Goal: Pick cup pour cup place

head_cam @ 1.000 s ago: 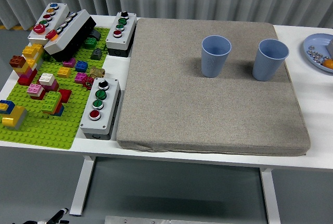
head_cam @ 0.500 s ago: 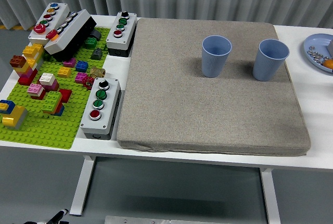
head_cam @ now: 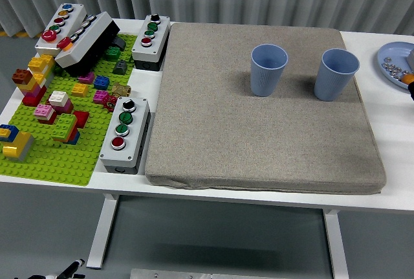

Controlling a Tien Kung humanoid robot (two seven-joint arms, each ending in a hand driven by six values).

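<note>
From the head view I am looking down at the white bench (head_cam: 388,143). A big gray mat (head_cam: 259,123) is lying over its middle and right part. Two blue cups are standing upright on the mat near its far edge. The left cup (head_cam: 268,70) is sitting toward the middle of that far edge, and the right cup (head_cam: 335,74) is sitting near the mat's far right corner. The cups are apart and not touching. I cannot tell what is inside them.

At the bench's far right edge a blue plate (head_cam: 391,65) is peeking in, with small shiny bits and something orange on it. A tiny dark thing is showing at the picture's right edge just below the plate, and I cannot tell what it is.

On the left side of the bench a green brick board (head_cam: 52,156) is lying flat, with many colored bricks (head_cam: 58,114) stuck on it. A gray button box (head_cam: 125,133) is sitting between the board and the mat, near the bench's front edge. Another button box (head_cam: 150,41) is sitting at the mat's far left corner. Two more button boxes (head_cam: 74,33) are resting at the bench's far left corner, one leaning on the other.

I am seeing only the tip of my left hand at the bottom left of this view, so I cannot say how open my hands are. Nothing is holding the cups.
</note>
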